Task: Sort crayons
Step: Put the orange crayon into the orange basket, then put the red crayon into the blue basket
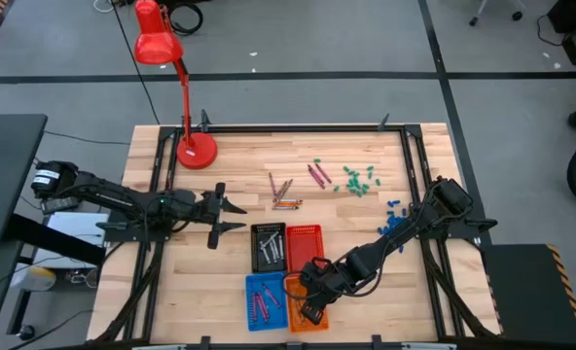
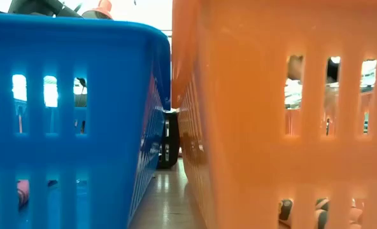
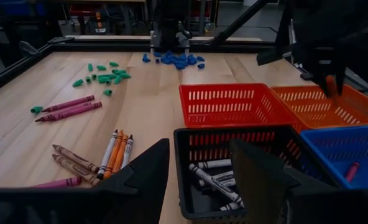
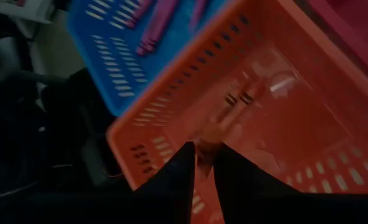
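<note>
— What is seen on the left side?
— The left gripper (image 1: 232,216) is held above bare wood, its fingers (image 3: 137,180) partly open with nothing between them. Just ahead of the fingertips the black basket (image 1: 269,247) is found, with pale crayons (image 3: 214,178) lying in it.
— And the loose crayons?
— A small cluster (image 1: 284,193) is left on the table beyond those fingers, with a maroon pair (image 1: 318,174) farther on, near the green pieces (image 1: 358,180).
— And to the right?
— The right gripper (image 1: 312,300) is poised over the orange basket (image 1: 307,315), beside the blue basket (image 1: 264,300) where purple crayons (image 4: 162,17) are kept. Its fingers (image 4: 174,180) are parted narrowly; something orange seems to be seen between the tips, though a grip cannot be confirmed.
</note>
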Robot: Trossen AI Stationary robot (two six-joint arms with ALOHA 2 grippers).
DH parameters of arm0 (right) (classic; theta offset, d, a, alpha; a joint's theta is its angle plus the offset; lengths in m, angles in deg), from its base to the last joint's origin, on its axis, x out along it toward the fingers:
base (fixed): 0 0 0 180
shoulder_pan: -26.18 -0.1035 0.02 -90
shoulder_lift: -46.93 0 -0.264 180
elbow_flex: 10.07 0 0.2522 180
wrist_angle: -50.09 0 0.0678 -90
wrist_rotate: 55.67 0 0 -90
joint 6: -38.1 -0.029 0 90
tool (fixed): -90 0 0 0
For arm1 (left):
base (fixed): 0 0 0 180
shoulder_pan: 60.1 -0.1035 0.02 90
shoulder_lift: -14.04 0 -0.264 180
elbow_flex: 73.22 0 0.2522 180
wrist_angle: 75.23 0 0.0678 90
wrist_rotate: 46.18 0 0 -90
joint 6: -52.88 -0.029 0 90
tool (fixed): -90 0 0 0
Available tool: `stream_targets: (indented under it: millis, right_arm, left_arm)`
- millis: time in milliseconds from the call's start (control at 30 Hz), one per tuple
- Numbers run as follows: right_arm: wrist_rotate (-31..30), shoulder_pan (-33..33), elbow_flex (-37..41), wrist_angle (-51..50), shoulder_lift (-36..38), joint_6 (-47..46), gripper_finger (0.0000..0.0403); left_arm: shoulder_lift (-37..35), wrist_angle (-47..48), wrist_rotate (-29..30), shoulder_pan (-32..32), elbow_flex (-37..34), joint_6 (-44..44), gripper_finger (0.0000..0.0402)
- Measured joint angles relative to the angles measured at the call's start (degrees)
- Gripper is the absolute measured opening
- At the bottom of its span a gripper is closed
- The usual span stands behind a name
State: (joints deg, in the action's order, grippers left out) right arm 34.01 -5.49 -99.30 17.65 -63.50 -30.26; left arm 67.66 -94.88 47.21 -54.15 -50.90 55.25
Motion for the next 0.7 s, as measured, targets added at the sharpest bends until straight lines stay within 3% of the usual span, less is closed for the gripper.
stream_targets:
  millis: [367, 567, 700]
  right_arm:
    - [8.78, 3.38, 0.97, -0.17, 1.15, 0.65, 0.0146]
    - [2.37, 7.3, 0.97, -3.03, 5.34, 9.59, 0.0143]
    - [-8.94, 10.69, 0.97, -8.28, 8.1, 15.01, 0.0142]
  left_arm:
    - [0.0, 1.6, 0.01, 0.0, 0.02, -0.02, 0.0183]
    - [0.0, 4.03, 0.01, 0.0, 0.02, 0.0, 0.0183]
    - [0.0, 4.56, 0.01, 0.02, 0.02, -0.04, 0.0183]
